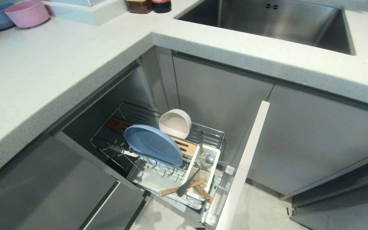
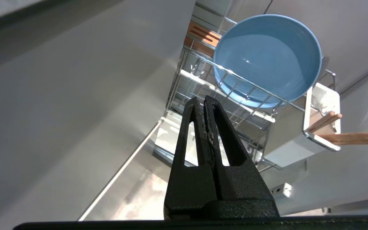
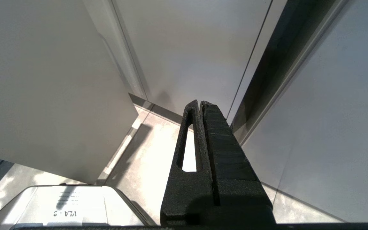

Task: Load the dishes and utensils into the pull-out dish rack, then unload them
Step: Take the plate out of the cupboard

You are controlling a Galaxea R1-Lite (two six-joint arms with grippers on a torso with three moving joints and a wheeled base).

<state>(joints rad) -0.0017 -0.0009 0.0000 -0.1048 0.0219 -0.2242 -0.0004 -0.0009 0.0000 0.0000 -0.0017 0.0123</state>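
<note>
With the plate [image 2: 267,57], bowl [image 1: 175,123], spoon [image 1: 200,153] and chopsticks [image 2: 347,135] all seated in the rack [image 2: 235,105] ahead of its pressed-together, empty jaws, the left gripper [image 2: 201,102] should spread them before closing on one piece to unload.

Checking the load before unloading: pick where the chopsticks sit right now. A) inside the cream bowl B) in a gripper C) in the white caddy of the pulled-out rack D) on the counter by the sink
C: the chopsticks lie tilted in the white caddy beside the spoon.
</note>
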